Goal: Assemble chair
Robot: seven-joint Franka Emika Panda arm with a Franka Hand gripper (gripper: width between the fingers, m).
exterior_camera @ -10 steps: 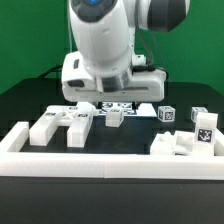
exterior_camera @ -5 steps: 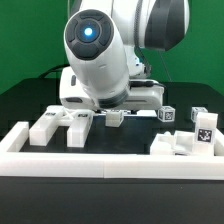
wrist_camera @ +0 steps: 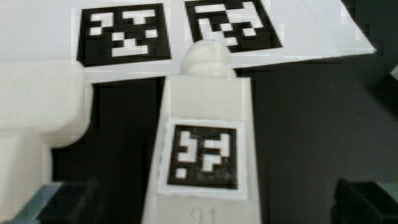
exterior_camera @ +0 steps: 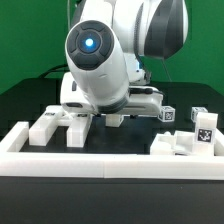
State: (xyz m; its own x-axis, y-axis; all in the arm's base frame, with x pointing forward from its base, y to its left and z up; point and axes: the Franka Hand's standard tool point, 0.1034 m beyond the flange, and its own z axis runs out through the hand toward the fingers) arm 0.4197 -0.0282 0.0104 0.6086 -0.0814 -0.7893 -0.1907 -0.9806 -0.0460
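Chair pieces [exterior_camera: 62,124] are seen in the exterior view as chunky matte-white tagged blocks on the dark table [exterior_camera: 20,105] behind the border rail [exterior_camera: 100,163]; since a second ago the arm [exterior_camera: 98,55] is lowered over them, and the small middle block [exterior_camera: 116,120] is still in view. Only in the wrist view is a long tagged piece [wrist_camera: 201,130] shown between the spread fingers [wrist_camera: 50,205] of the gripper [wrist_camera: 205,205], the marker board [wrist_camera: 178,35] beyond.

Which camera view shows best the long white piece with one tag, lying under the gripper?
The wrist view: the long white piece fills the picture lengthwise and its tag is clear. In the exterior view the arm hides most of it; only one end shows.
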